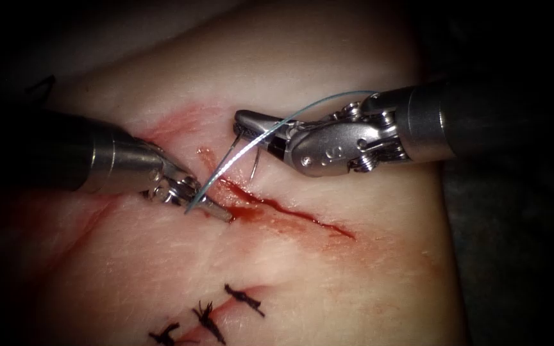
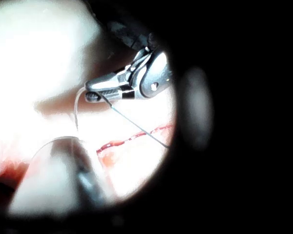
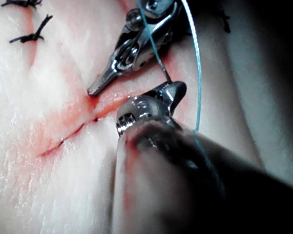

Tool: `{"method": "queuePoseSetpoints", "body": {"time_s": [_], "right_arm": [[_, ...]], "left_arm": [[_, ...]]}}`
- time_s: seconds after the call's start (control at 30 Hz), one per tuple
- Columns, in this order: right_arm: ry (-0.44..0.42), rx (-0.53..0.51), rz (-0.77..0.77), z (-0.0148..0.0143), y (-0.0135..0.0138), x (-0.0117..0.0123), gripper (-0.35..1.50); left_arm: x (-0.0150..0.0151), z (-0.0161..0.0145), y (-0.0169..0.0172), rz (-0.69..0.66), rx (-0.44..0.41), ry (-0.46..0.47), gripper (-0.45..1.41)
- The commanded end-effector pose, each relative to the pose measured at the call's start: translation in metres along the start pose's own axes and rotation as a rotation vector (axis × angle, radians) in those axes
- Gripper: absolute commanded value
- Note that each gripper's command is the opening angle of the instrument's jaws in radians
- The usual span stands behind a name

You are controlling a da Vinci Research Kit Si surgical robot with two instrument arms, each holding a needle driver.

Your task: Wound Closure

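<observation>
Right tool (image 1: 246, 128) clamps needle (image 1: 255, 163) (above tissue (image 1: 328, 275)); left tool (image 1: 216, 211) closed, tip touching cut (image 1: 290, 211).

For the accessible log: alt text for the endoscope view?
The right gripper holds the curved needle above the tissue, near the cut's upper left end, with pale thread draped over its jaws. The left gripper, jaws shut, rests its tip at the cut's red, wet upper end. Dark stitches lie below.
</observation>
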Motion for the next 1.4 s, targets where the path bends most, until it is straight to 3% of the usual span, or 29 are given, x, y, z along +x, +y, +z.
{"method": "queuePoseSetpoints", "body": {"time_s": [0.03, 1.03, 1.4], "right_arm": [[0.0, -0.001, 0.015, 0.0009, -0.0002, -0.0001, -0.35], [-0.008, -0.028, 0.38, 0.0009, -0.0006, -0.0015, -0.35], [-0.044, -0.078, 0.645, 0.0009, -0.0005, -0.0021, -0.35]], "left_arm": [[0.0001, 0.0009, -0.0002, 0.001, 0.008, -0.003, -0.45], [-0.0001, 0.0011, -0.0006, 0.006, 0.025, -0.027, -0.45], [-0.0001, 0.0011, -0.0006, 0.009, 0.024, -0.034, -0.45]]}}
